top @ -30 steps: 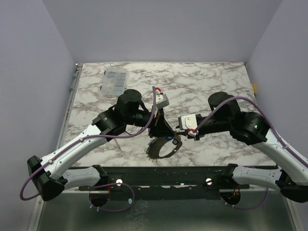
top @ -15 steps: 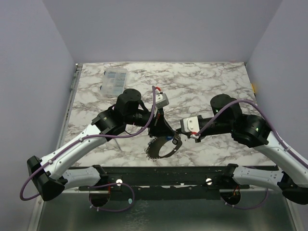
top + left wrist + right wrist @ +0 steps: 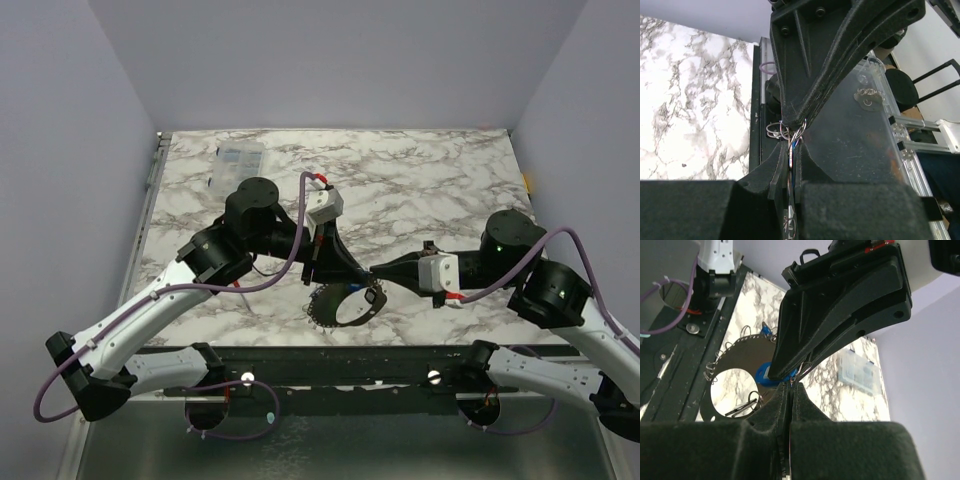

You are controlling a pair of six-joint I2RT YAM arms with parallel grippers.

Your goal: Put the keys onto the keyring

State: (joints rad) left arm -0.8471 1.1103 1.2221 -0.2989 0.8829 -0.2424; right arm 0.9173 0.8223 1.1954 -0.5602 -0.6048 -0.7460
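Keyring [image 3: 324, 312] is held in the air by the near edge of the counter [image 3: 420, 180], centre. Left hand [image 3: 791, 165] is pinching closed on its thin rim. Right hand [image 3: 790, 390] is pressing fully closed, tip to tip with the left, just beside a blue key [image 3: 766, 375]. Can't tell if it's holding anything.

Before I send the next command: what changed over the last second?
The right arm swung back toward its own right, and the right gripper closed from partly open to shut, its tips still beside the keyring. Whether it pinches anything is unclear. The left arm shifted slightly left. The left gripper stays clamped on the keyring's rim, and the keyring is still held in the air.
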